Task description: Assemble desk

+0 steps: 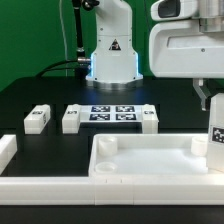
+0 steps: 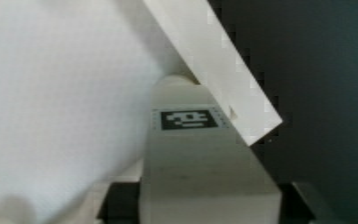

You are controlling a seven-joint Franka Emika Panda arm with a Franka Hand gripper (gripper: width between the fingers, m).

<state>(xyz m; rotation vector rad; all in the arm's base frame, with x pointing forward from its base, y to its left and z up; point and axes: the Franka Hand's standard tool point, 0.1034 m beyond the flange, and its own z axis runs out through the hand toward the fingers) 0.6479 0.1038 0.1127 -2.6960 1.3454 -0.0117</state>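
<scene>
The white desk tabletop [image 1: 150, 160] lies at the front with its raised rim and corner sockets facing up. My gripper [image 1: 211, 106] hangs over its corner on the exterior view's right, shut on a white tagged leg [image 1: 216, 134] held upright just above that corner. In the wrist view the leg [image 2: 194, 165] sits between my dark fingers [image 2: 128, 200], its tag facing the camera, with the tabletop rim [image 2: 208, 60] and tabletop surface [image 2: 60, 100] beyond it. Three more legs [image 1: 37, 118] [image 1: 70, 119] [image 1: 148, 118] lie on the black table behind the tabletop.
The marker board [image 1: 112, 112] lies between the loose legs in front of the robot base [image 1: 112, 55]. White border bars [image 1: 40, 186] run along the front and the exterior view's left. A green wall stands behind.
</scene>
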